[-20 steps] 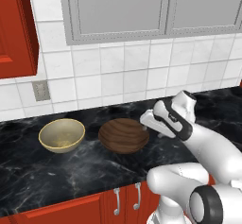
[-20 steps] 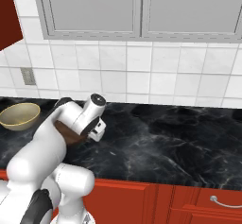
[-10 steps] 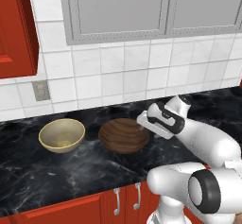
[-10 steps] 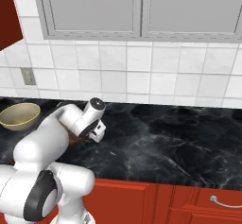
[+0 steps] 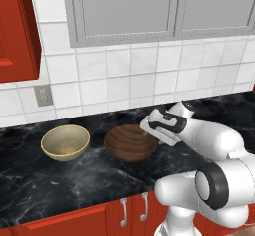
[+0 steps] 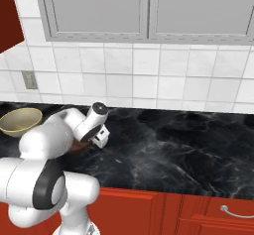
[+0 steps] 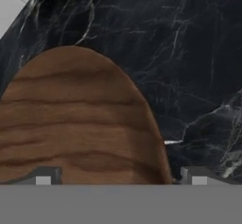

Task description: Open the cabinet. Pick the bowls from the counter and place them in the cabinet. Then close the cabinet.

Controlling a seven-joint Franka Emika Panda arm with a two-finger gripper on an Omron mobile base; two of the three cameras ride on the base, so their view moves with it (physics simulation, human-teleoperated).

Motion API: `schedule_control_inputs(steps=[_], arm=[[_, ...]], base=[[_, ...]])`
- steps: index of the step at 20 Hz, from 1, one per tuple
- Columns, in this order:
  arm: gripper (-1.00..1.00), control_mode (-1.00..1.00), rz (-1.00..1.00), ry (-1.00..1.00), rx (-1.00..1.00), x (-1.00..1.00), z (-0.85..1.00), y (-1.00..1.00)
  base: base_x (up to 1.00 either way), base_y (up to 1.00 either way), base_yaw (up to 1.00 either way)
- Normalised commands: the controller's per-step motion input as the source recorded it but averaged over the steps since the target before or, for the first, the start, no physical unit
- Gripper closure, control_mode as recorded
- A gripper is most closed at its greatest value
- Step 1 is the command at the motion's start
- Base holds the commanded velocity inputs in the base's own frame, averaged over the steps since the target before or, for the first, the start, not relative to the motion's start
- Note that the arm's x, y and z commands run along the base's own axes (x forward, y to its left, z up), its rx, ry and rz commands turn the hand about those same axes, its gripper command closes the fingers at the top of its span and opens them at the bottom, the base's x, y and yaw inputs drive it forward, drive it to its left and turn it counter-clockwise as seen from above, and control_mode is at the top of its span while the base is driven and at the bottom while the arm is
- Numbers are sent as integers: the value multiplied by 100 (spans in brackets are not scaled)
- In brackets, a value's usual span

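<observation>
On the long black marble-look counter with white veining (image 5: 50, 185), two round bowls sit at centre-left of the left base view: a pale beige-yellow glazed bowl (image 5: 65, 142) and, just to its right, a dark brown wood-grained bowl (image 5: 130, 142). The white arm's two-finger gripper (image 7: 121, 178) hangs at the brown bowl's right rim, its fingers spread wide; in the hand view one fingertip (image 7: 43, 176) lies over the wood and the other over bare counter. A red wooden cabinet door (image 5: 17, 28) fills the upper left edge. Grey-doored wall cabinets (image 5: 164, 8) span the top.
</observation>
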Motion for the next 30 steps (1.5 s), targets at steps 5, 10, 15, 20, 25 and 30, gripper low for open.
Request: schedule_control_inputs(steps=[5, 10, 15, 20, 25, 30], arm=[[-100, -100, -3, 2, 1, 12, -35, 14], [-100, -100, 0, 0, 0, 10, -38, 14], [-100, -100, 0, 0, 1, 11, -35, 4], [-100, -100, 0, 2, 0, 4, -33, 0], [-100, -100, 0, 0, 2, 0, -11, -7], [-100, -100, 0, 0, 6, -3, 0, -25]], base=[[0, 0, 0], [0, 0, 0], [0, 0, 0], [0, 0, 0], [0, 0, 0], [0, 0, 0]])
